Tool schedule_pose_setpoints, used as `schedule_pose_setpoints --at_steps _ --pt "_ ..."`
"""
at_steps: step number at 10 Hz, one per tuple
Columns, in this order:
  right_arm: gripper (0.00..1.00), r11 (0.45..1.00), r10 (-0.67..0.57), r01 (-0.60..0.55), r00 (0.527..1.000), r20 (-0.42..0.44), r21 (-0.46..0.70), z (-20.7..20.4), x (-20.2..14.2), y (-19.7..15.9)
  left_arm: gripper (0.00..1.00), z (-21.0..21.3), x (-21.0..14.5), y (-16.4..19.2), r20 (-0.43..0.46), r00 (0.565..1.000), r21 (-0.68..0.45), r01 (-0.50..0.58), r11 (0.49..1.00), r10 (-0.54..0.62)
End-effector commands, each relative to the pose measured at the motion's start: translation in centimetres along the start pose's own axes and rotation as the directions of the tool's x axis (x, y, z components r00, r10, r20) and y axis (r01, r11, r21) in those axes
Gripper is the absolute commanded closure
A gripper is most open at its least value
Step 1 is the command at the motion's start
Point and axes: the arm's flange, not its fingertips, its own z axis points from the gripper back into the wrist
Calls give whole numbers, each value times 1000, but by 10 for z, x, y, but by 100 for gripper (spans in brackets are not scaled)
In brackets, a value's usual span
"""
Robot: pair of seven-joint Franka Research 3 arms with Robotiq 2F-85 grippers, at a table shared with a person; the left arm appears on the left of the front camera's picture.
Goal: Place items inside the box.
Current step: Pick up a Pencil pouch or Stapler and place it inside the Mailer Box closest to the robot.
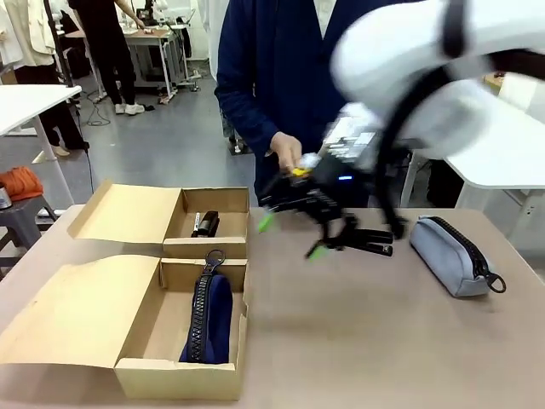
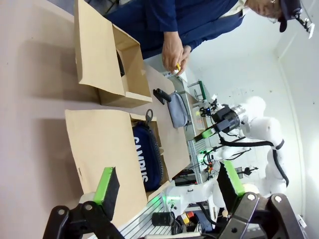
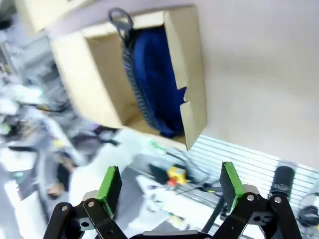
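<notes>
While the right tool (image 3: pixel 169 181) hangs above the bench (image 1: pixel 358 341) with its jaws spread wide and nothing between the green pads, its wrist camera looks down on the navy zip pencil pouch (image 3: pixel 154 79). That pouch lies inside the near cardboard box (image 3: pixel 192 89), zip side up, pull ring at the far end. Front view: this tool is motion-blurred, mid-bench, right of both boxes. Black stapler (image 1: pixel 372 244) lies on the bench just beside the tool, between it and the grey zip pouch (image 1: pixel 450 256). The grey pouch sits flat on the bench at the right, apart from the boxes. Person's hand (image 1: pixel 287 152) is just behind the tool, holding the yellow-and-black utility knife (image 1: pixel 300 171); cannot tell if hand and tool touch. Far box (image 1: pixel 204 247) holds the white marker pen with black cap (image 1: pixel 197 223), with a dark item right beside it, too small to identify. Both boxes have their flaps folded open to the left. Left tool (image 2: pixel 168 181) is also wide open and empty, held over the robot's side of the bench, looking across the near box's open flap.
</notes>
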Motion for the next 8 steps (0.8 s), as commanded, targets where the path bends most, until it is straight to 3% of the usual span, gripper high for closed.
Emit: schedule_pose_setpoints --at_steps 1,2,4,5,8 --pt "0 956 -45 22 996 75 291 44 -40 -104 0 -1 0 -1 13 1000 -20 18 1000 -18" --pt "0 902 -64 27 995 70 431 64 -47 -146 0 -1 0 -1 13 1000 -20 18 1000 -18" --pt "0 738 0 -100 989 148 668 91 -59 -221 0 -1 0 -1 13 1000 -20 18 1000 -18" --pt "0 664 50 -174 981 189 727 91 -66 -244 0 -1 0 -1 13 1000 -20 18 1000 -18" --pt "0 669 -95 -91 974 207 738 67 -75 -291 0 -1 0 -1 13 1000 -20 18 1000 -18"
